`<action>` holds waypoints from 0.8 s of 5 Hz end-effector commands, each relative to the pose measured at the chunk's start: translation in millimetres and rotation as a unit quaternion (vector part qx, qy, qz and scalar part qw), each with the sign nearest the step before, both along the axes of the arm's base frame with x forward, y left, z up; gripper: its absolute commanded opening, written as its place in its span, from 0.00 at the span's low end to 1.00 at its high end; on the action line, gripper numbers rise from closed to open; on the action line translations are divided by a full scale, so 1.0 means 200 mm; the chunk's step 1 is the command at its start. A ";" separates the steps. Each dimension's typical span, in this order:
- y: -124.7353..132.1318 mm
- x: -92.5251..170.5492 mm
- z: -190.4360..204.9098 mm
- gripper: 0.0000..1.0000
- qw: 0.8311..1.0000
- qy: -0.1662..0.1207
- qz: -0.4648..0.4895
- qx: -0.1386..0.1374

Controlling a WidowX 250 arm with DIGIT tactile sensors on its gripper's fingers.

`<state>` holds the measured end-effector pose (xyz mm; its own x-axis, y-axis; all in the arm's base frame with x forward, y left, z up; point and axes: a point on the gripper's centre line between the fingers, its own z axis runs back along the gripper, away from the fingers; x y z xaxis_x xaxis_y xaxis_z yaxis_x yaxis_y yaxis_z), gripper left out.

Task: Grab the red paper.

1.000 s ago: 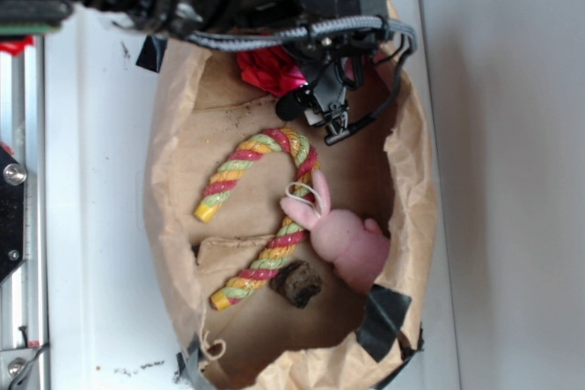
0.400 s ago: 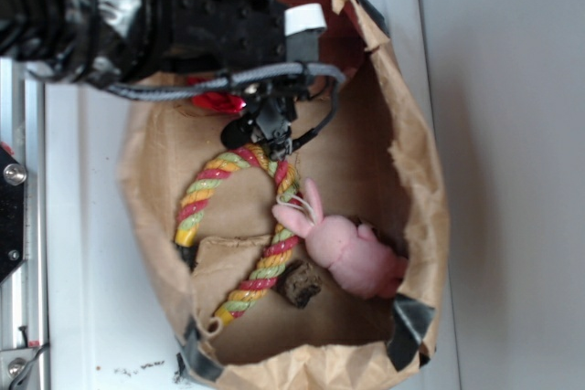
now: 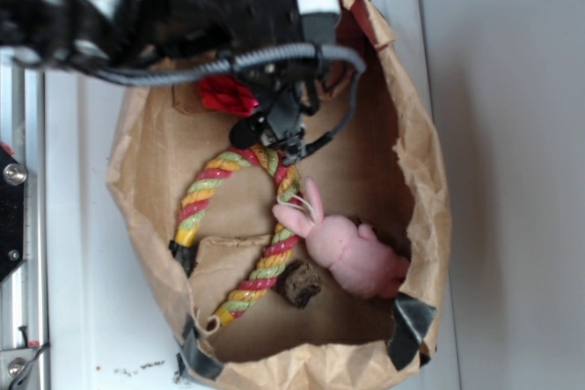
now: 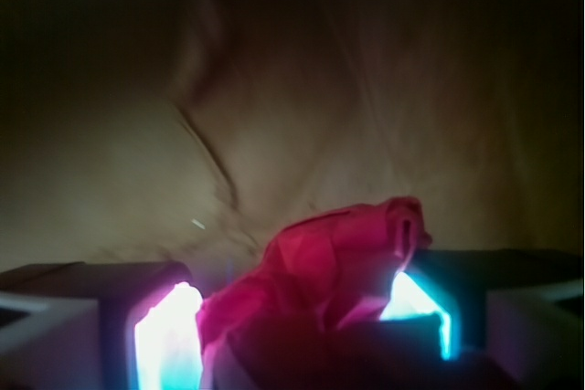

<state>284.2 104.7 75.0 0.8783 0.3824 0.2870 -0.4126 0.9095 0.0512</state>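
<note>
Gripper point(image 4: 292, 317) fingers clamped on red paper point(image 4: 320, 267). Both sit inside brown paper bag point(image 3: 416, 162) on white tabletop point(image 3: 91, 226).

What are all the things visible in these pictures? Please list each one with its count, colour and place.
red paper: 1, bright red, crumpled, at the top of the bag interior; in the wrist view it sits between the two fingers
paper bag: 1, brown, lying open on the white surface, with black tape at its lower corners
rope cane: 1, red, yellow and green stripes, middle of the bag
plush bunny: 1, pink, lower right of the bag, beside the cane
dark lump: 1, brown, near the cane's lower end
gripper: 1, black, inside the bag, closed around the red paper
</note>
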 end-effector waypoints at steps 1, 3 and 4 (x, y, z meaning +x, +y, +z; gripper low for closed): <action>-0.03 0.10 0.36 0.00 0.997 -0.067 -0.011 -0.028; -0.27 0.03 0.53 0.00 0.994 -0.068 -0.066 -0.056; -0.35 0.02 0.57 0.00 0.992 -0.065 -0.090 -0.056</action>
